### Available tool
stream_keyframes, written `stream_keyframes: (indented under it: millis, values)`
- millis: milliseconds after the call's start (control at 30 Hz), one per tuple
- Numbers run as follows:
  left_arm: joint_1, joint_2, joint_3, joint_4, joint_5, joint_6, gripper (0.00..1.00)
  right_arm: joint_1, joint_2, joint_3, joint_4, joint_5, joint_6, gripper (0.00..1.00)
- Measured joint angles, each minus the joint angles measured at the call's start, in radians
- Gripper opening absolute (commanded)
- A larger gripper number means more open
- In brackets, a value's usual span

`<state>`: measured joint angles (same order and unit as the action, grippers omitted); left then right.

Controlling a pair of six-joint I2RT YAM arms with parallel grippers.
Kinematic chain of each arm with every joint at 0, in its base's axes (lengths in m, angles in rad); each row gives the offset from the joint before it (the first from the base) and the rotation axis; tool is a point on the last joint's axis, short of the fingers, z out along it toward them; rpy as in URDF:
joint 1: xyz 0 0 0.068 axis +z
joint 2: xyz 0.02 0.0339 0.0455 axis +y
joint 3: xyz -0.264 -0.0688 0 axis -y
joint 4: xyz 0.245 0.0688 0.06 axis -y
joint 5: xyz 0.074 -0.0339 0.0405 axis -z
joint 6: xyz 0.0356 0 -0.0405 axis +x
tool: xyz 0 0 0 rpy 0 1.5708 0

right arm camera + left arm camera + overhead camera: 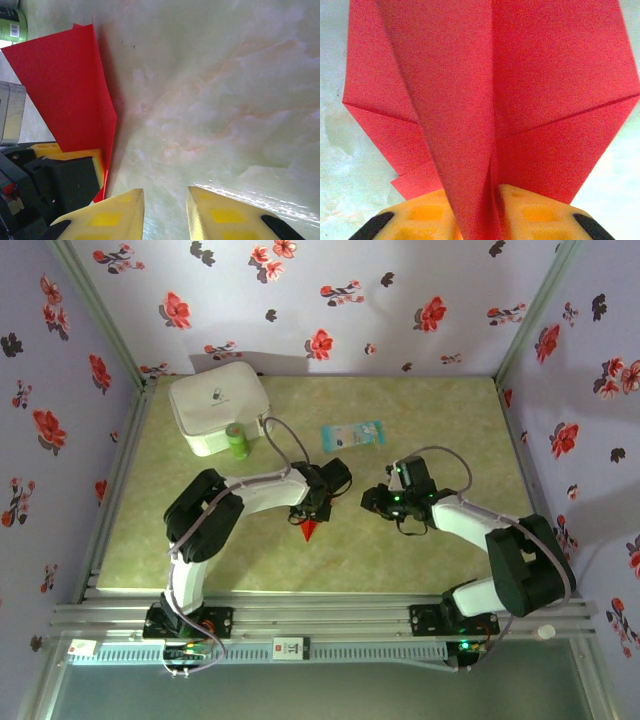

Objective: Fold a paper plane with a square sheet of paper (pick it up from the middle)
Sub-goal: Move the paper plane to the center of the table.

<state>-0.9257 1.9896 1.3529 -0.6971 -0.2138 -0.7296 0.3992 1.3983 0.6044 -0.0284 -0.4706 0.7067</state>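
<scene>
Gripping slim bright-red folded paper dart (309, 530) w/ L tool (477, 212), tip toward 6 o'clock. Holding R tool (165, 210) part-open, empty, at its 3 o'clock.

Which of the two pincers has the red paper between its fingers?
The left pincer: the red paper sits between its fingers; the right pincer holds nothing.

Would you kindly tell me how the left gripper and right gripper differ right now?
The left gripper has the folded red paper between its fingers; the right gripper has nothing between its own. The left's fingers sit against the paper; the right's stand apart over bare table. Both have yellow fingers.
</scene>
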Motion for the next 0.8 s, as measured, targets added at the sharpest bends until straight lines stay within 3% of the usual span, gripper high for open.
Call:
stream_keyframes:
  millis: [133,800]
  values:
    - [-0.001,0.009,0.015,0.003,0.002,-0.032,0.32,-0.007,-0.008,-0.006,0.0,-0.001,0.0,0.28]
    - [-0.037,0.053,0.087,-0.038,-0.041,-0.198,0.33,-0.01,-0.01,-0.019,0.001,-0.005,0.0,0.29]
